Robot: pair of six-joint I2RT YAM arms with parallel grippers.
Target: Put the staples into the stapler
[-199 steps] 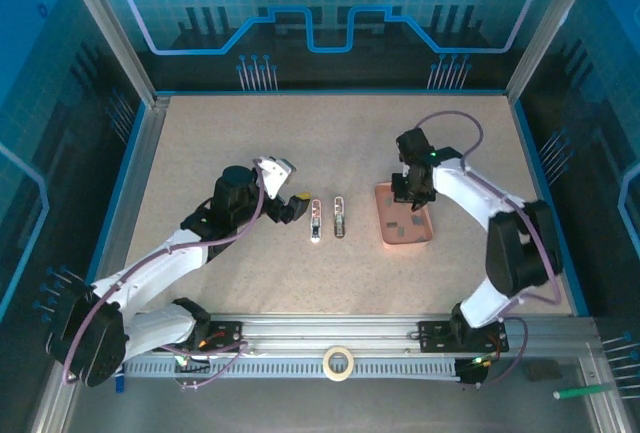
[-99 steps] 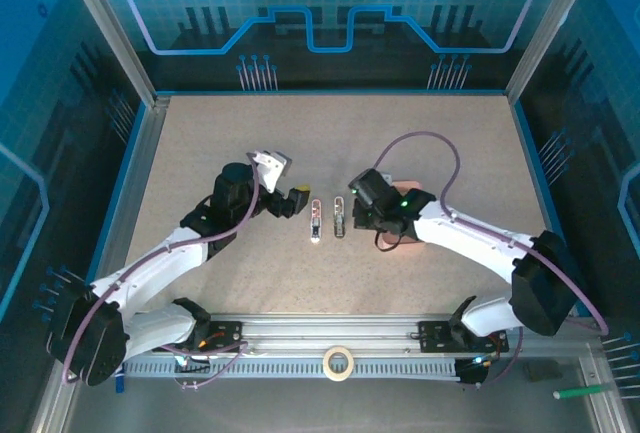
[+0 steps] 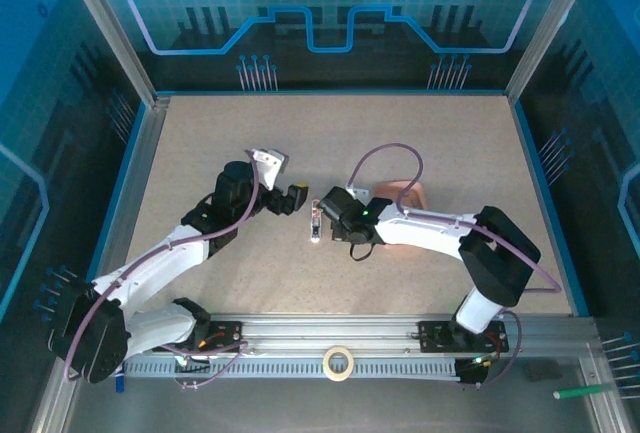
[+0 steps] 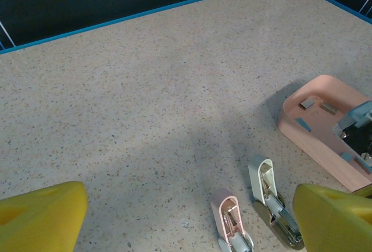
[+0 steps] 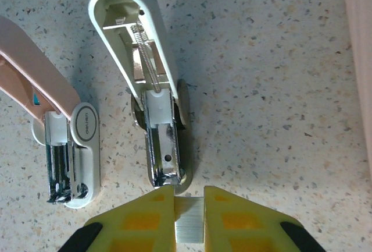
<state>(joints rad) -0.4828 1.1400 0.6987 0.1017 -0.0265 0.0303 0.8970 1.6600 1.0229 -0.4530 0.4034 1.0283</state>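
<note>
Staples (image 5: 189, 229) are sitting clamped in the right gripper (image 5: 189, 205) just at the white stapler's (image 5: 160, 147) open channel, needing square alignment before sliding in, while the left gripper (image 3: 297, 199) is hanging released nearby.

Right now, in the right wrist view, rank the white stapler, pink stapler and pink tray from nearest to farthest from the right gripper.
1. white stapler, directly ahead of the right gripper.
2. pink stapler, off to the picture's left.
3. pink tray, at the far right edge.
</note>
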